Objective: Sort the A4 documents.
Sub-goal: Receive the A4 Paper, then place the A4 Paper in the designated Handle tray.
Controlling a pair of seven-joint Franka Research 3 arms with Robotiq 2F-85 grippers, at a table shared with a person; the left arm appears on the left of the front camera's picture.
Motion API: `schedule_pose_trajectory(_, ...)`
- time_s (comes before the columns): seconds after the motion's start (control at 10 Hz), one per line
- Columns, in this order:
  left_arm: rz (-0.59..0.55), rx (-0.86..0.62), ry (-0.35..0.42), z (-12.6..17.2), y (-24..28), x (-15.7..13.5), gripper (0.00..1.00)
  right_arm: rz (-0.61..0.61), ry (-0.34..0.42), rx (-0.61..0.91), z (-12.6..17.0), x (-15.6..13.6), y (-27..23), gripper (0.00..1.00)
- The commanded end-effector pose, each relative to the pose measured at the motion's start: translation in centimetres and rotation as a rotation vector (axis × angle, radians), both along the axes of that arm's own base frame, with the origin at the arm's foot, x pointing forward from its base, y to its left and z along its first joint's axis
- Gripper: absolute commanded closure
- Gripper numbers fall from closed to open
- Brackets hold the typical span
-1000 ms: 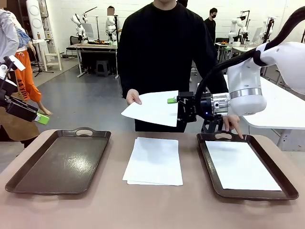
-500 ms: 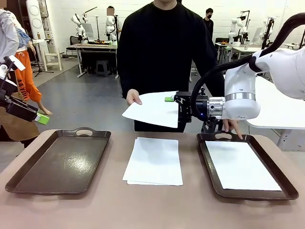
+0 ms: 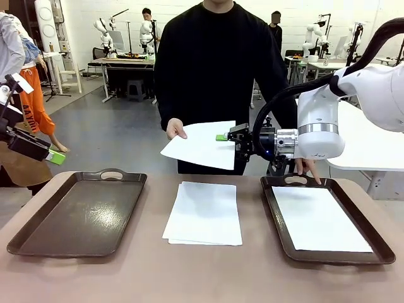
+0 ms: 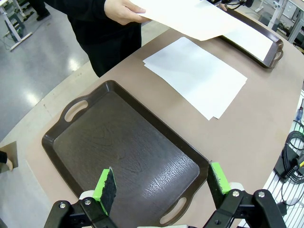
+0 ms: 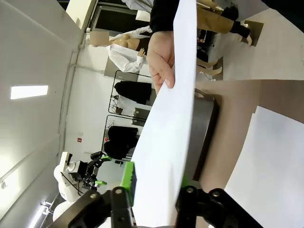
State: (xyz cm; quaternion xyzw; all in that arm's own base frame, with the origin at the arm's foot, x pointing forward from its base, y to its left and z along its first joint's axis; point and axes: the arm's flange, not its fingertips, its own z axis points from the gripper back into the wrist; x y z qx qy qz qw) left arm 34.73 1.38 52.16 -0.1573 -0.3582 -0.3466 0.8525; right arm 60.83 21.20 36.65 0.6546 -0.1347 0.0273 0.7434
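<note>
Front view: raised A4 sheet (image 3: 197, 146) sits edge-first inside right tool (image 3: 226, 137)

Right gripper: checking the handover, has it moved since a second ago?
Yes, the right gripper edged left, away from the right dark brown tray.

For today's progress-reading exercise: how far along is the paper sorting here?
Done: one white A4 paper sheet lies in the dark brown handled tray on the right. In hand: the person's hand holds out another white sheet, its edge between the jaws of the right gripper; a firm grip is unclear. To do: the stack of white sheets mid-table; the left brown tray is bare under the open left gripper.
</note>
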Motion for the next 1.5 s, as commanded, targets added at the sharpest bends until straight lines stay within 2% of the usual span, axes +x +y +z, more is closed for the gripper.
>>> schedule_pose_trajectory(0.0, -0.012, -0.002, -0.014, -0.13, 0.19, 0.1, 0.0, 0.018, 0.03, 0.02, -0.06, 0.76, 0.23, 0.75)
schedule_pose_trajectory(0.1, -0.012, -0.002, -0.014, -0.13, 0.19, 0.1, 0.0, 0.021, 0.027, 0.022, -0.11, 0.76, 0.24, 0.9)
schedule_pose_trajectory(0.3, -0.012, -0.002, -0.014, -0.13, 0.19, 0.1, 0.0, 0.028, 0.028, 0.027, -0.28, 0.82, 0.22, 1.0)
schedule_pose_trajectory(0.6, -0.012, -0.002, -0.014, -0.13, 0.19, 0.1, 0.0, 0.04, 0.023, 0.03, -0.31, 0.64, 0.35, 1.0)
schedule_pose_trajectory(0.7, -0.012, -0.002, -0.014, -0.13, 0.19, 0.1, 0.0, 0.107, -0.076, -0.055, 0.44, 0.39, 0.56, 1.0)
schedule_pose_trajectory(0.8, -0.012, -0.002, -0.014, -0.13, 0.19, 0.1, 0.0, 0.024, 0.013, 0.02, -0.51, -0.14, 0.28, 1.0)
schedule_pose_trajectory(1.4, -0.012, -0.002, -0.014, -0.13, 0.19, 0.1, 0.0, 0.024, 0.013, 0.02, -0.51, -0.14, 0.28, 1.0)
